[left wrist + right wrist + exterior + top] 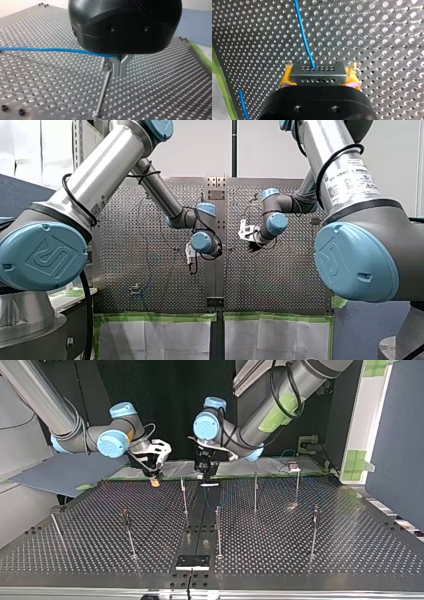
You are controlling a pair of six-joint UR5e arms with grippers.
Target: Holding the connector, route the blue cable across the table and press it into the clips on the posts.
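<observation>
**Right pincer clamping the connector, blue cable trailing to the left pincer**

In the right wrist view, my right pincer (319, 79) is gripping the grey connector (317, 71) between its yellow pads (285, 79). The blue cable (304, 37) is leaving the connector's front face and running ahead over the perforated tabletop (374, 37).

In the left wrist view, my left pincer (120, 68) is hanging above the tabletop with its metal fingertips pressed together. The cable is stretching in from the side and disappearing behind the black body, just above the fork of the fingers. I cannot tell whether it is pinched there. A thin post (103, 93) is standing just beside those fingertips, its top reaching up to them.

In the top view, both pincers are hovering near each other at the far middle of the tabletop. The other posts are standing spread over the nearer part.
</observation>
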